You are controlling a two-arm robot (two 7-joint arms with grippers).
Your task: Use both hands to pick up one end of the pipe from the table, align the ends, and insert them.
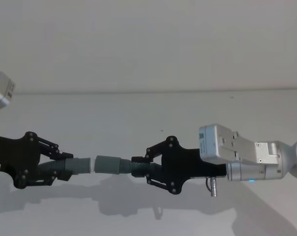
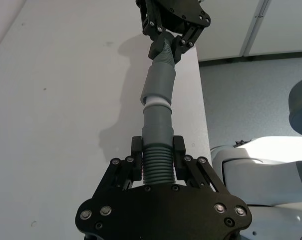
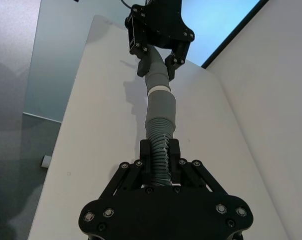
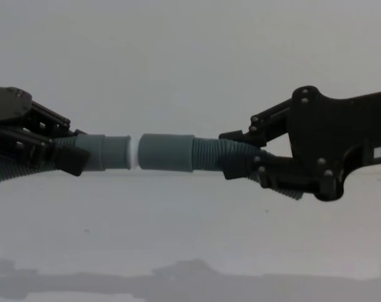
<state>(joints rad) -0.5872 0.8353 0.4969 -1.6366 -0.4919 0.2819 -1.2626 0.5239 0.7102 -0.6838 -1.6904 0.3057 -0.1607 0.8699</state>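
1. Both pincers are up above the table (image 1: 138, 103), facing each other, each squeezing one piece of the pipe.
2. The left gripper (image 1: 57, 164) reaches in from the left side, with its black fingers pressed tight on the bumpy part of the left hose piece (image 4: 105, 152).
3. The right gripper (image 1: 141, 167) reaches in from the right on its silver arm (image 1: 256, 157), held about level, and its fingers are clamped on the bumpy part of the right hose piece (image 4: 206, 154).
4. The left piece ends in a smooth grey cuff with a narrow white tip (image 4: 134, 152).
5. The right piece ends in a wider grey socket (image 4: 166, 152).
6. The two ends point straight at each other and sit in one line.
7. From the chest view the white tip sits right at the mouth of the socket; it looks like it may be just touching, but I cannot tell if any of it is inside.
8. Dark shadows of the arms lie on the table below them.
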